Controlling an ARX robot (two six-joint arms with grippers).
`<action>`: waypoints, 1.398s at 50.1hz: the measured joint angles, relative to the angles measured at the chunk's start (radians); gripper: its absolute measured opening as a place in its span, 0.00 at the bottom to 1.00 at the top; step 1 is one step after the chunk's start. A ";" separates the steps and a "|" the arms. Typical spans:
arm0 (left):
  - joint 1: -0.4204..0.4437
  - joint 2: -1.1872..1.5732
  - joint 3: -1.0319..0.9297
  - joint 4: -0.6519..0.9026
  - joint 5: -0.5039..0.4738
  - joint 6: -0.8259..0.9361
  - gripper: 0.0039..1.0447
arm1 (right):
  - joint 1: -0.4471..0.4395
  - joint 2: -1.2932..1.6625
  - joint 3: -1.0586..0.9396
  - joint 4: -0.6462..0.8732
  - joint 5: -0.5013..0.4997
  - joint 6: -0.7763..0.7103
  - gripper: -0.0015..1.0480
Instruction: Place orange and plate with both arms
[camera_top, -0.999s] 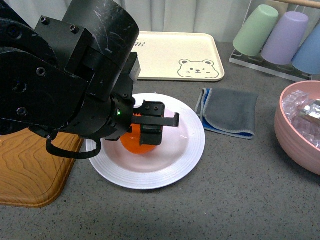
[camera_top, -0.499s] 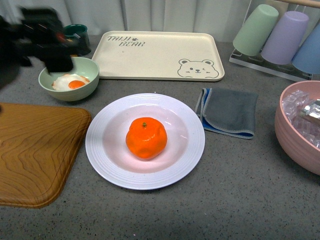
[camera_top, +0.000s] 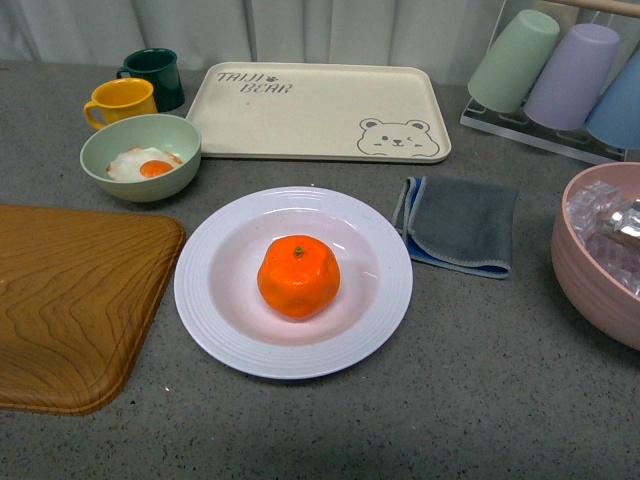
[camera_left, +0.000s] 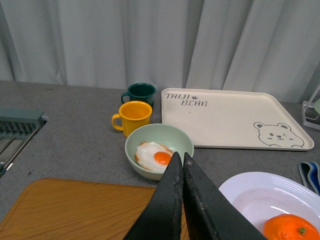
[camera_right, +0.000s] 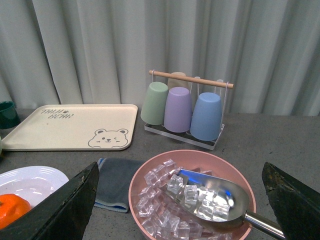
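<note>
— Where is the orange?
— The orange sits in the middle of the plate, at the centre of the front view. White plate shows all round it.
— What is near the plate's edge?
— The wooden board is just beside its left edge. The grey cloth is close on the right. The green bowl is at the upper left. Bare table runs along the bottom.
— And the claws?
— The left claw is pressed together with nothing in it. The right claw is spread wide, its fingers at both sides of its view.
</note>
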 joint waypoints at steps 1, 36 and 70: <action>0.005 -0.015 -0.006 -0.009 0.003 0.000 0.03 | 0.000 0.000 0.000 0.000 0.000 0.000 0.91; 0.154 -0.587 -0.096 -0.463 0.154 0.001 0.03 | 0.000 0.000 0.000 0.000 0.000 0.000 0.91; 0.154 -0.940 -0.096 -0.801 0.154 0.001 0.03 | 0.000 0.000 0.000 0.000 0.000 0.000 0.91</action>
